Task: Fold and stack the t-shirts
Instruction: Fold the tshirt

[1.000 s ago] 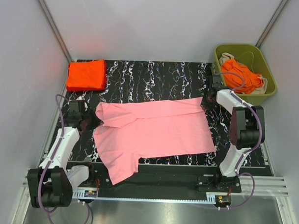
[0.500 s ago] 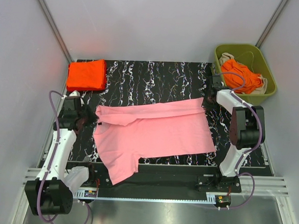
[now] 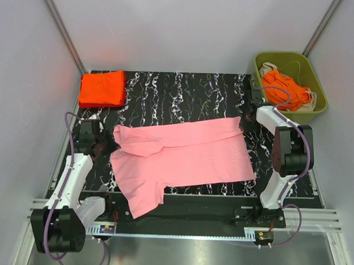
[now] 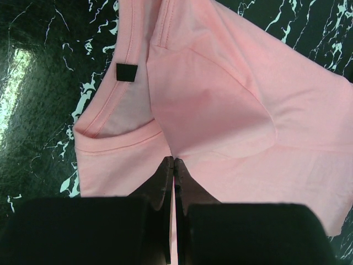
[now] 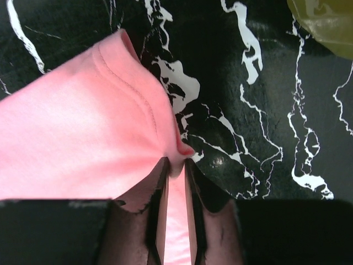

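A light pink t-shirt (image 3: 182, 156) lies spread on the black marbled mat (image 3: 184, 92), its far edge folded over toward the near side. My left gripper (image 3: 110, 143) is shut on the shirt's shoulder fold by the neck; the left wrist view shows the jaws (image 4: 174, 163) pinching pink cloth (image 4: 220, 110) beside the dark neck label (image 4: 126, 72). My right gripper (image 3: 245, 121) is slightly open at the shirt's far right corner, seen in the right wrist view (image 5: 175, 165) with cloth (image 5: 83, 127) between the fingers. A folded orange-red t-shirt (image 3: 102, 88) lies at the far left corner.
An olive-green bin (image 3: 319, 97) at the far right holds crumpled orange-red shirts (image 3: 286, 88); its edge shows in the right wrist view (image 5: 325, 25). Grey walls enclose the table. A metal rail (image 3: 179, 231) runs along the near edge.
My left gripper swung a little to the far left and came back, tugging the shirt's shoulder. The folded far edge shifted slightly. My right gripper stayed put on the corner.
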{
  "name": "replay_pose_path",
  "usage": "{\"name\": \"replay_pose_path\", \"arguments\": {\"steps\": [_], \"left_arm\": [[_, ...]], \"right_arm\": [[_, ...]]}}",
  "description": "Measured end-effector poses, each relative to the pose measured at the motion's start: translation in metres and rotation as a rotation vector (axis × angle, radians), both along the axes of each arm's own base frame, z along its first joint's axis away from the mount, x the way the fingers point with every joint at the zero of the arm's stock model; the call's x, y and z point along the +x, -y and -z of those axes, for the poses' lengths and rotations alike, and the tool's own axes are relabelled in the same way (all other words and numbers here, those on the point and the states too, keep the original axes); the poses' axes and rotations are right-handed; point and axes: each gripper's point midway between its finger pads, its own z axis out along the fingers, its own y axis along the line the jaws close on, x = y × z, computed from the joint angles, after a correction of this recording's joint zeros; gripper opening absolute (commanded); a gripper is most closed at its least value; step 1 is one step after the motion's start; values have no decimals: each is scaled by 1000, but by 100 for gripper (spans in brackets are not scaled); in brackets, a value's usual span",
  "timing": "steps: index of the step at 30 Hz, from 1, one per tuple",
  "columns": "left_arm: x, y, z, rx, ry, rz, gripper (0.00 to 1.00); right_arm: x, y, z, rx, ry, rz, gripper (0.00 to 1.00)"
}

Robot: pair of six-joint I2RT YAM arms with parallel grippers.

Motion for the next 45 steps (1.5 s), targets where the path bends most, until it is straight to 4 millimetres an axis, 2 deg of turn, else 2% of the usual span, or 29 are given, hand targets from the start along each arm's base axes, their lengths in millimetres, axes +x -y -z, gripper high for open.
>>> {"name": "replay_pose_path", "arguments": {"steps": [5, 13, 18, 23, 28, 36, 43, 45], "left_arm": [[0, 0, 0, 0, 1, 0, 0], [0, 0, 0, 3, 1, -1, 0], [3, -1, -2, 4, 0, 0, 0], [5, -1, 3, 7, -20, 5, 0], [7, -1, 4, 9, -27, 6, 0], [14, -3, 2, 18, -24, 5, 0], [14, -5, 3, 27, -25, 3, 0], [15, -5, 2, 32, -23, 4, 0]], "right_arm": [[-9, 0, -1, 4, -29, 7, 29], [-7, 0, -22, 8, 6, 8, 27], [-7, 1, -23, 5, 8, 17, 30], [-5, 3, -13, -5, -9, 44, 34], [-4, 4, 2, -17, -33, 54, 33], [-1, 10, 13, -47, -39, 75, 33], [0, 11, 19, -54, -45, 86, 15], [0, 12, 20, -59, -47, 92, 3]]}}
